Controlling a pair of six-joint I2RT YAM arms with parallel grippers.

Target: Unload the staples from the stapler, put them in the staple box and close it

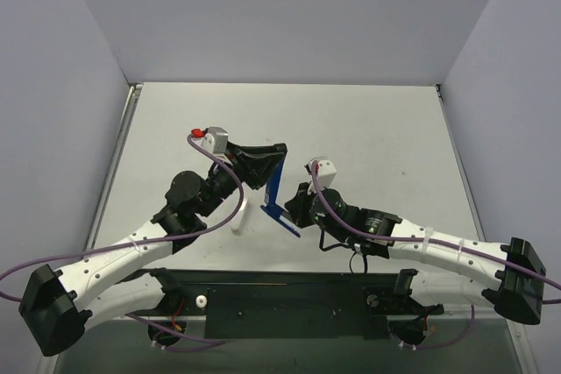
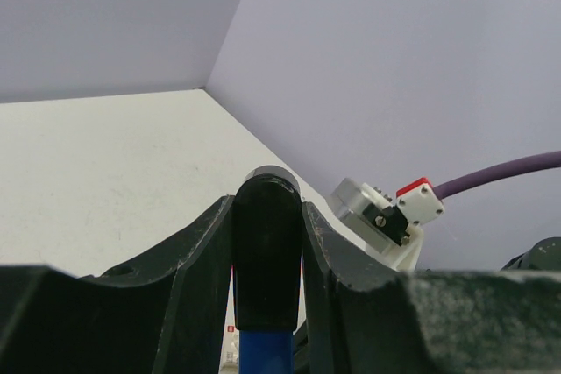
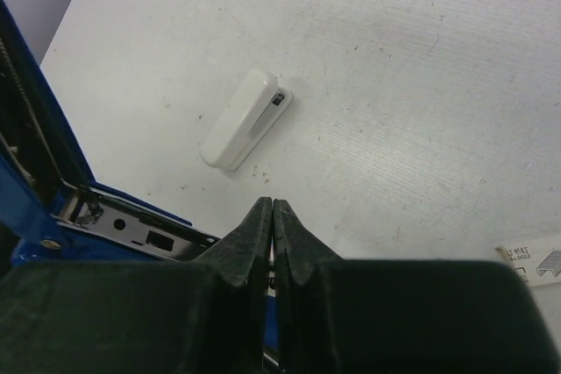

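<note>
While the left gripper (image 1: 273,164) clamps the black end (image 2: 267,251) of the stapler (image 1: 274,188) between its two fingers, the right gripper (image 1: 296,208) meets the same stapler from the other side, near the middle of the table (image 1: 377,129). From above, the stapler stands hinged open: its blue upper arm rises steeply toward the left gripper, and its blue base slants above the table toward the right gripper.

On the right wrist view, the fingers (image 3: 250,234) are pressed almost together, with a thin sliver of blue showing between them low down, so they appear to pinch the stapler's lower part. Just left of them runs the bare metal channel (image 3: 131,227) with the blue body beside it; whether staples sit inside cannot be told.

A small white stapler (image 3: 244,120) lies flat on the table just beyond the right gripper, apart from the blue one. At the right edge of that view sits a corner of a small staple box (image 3: 533,260).
</note>
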